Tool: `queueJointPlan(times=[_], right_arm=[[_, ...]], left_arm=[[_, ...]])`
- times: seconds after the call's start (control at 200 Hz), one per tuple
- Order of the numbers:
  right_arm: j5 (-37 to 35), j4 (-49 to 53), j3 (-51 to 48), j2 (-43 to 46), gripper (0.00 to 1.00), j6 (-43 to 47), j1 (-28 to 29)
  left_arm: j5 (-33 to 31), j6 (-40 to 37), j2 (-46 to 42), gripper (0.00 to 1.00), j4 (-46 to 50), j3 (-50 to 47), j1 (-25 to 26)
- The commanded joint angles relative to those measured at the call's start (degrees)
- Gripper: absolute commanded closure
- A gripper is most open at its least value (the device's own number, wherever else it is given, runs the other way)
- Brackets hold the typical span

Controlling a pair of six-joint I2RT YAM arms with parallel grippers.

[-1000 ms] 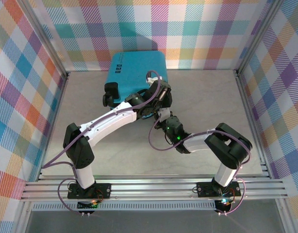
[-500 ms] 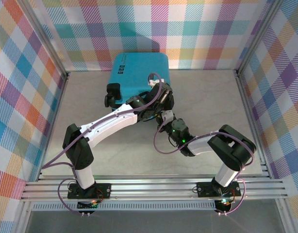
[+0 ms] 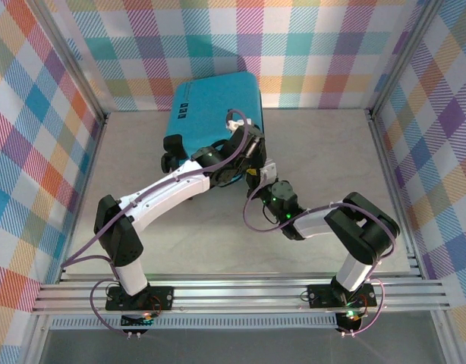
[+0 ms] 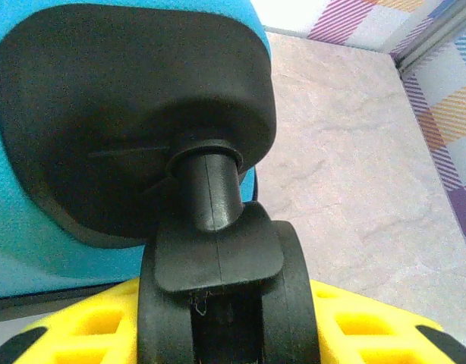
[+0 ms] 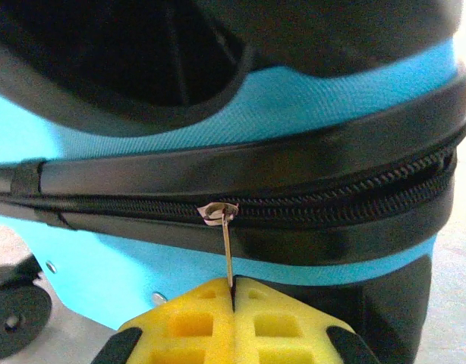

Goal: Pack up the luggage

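Turquoise covers the luggage [image 3: 214, 114] shell, with small dark labels [image 3: 184, 108] on top. Its wheel [image 4: 218, 303] is matte black, and so is the zipper band [image 5: 294, 182], with a silvery zipper pull [image 5: 228, 243]. Bright yellow marks the right gripper [image 5: 233, 299], and the left gripper [image 4: 225, 334] has the same yellow. The tabletop [image 3: 332, 167] is pale beige, faintly marbled. The walls [image 3: 36, 114] wear a plaid of orange, teal, purple and yellow. The left arm [image 3: 165, 193] is white and black, with purple cables [image 3: 252, 220].

The right gripper's [image 5: 233, 297] yellow fingers [image 5: 187, 322] press together, pinching the thin metal zipper pull [image 5: 228, 250]. The pull hangs from the black zipper band [image 5: 332, 201] across the turquoise luggage [image 5: 309, 98]. A black wheel [image 5: 17, 317] sits lower left.
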State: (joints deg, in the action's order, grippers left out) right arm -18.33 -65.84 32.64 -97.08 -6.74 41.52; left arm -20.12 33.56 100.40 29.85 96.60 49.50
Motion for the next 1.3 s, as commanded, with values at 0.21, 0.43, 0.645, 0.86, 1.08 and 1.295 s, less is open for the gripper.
queueJointPlan(times=[0.21,0.43,0.645,0.86,1.08,1.295], right_arm=[[-9.1,0.7,2.8,-0.2,1.00,-2.8,-2.6],[-10.0,4.2,1.8,2.3,1.00,-3.0,-4.2],[-9.4,7.2,-0.2,5.6,1.00,-3.1,-5.4],[-8.5,13.6,-1.6,9.6,1.00,-5.2,-7.3],[-3.4,21.2,-2.0,13.4,1.00,-9.9,-12.1],[1.2,26.8,-1.3,15.6,1.00,-11.3,-15.9]], left_arm=[[-0.8,-5.0,-6.4,0.96,-7.4,6.8,-0.2],[-0.6,-5.3,-6.2,0.97,-5.9,5.5,-0.1],[-1.4,-5.8,-4.5,0.97,-4.0,5.1,-0.2],[-1.7,-6.4,-2.2,0.98,-1.9,5.4,-0.2],[-1.7,-7.2,0.4,0.99,0.6,7.2,-0.2],[-1.3,-7.5,2.3,1.00,2.1,8.8,-0.3]])
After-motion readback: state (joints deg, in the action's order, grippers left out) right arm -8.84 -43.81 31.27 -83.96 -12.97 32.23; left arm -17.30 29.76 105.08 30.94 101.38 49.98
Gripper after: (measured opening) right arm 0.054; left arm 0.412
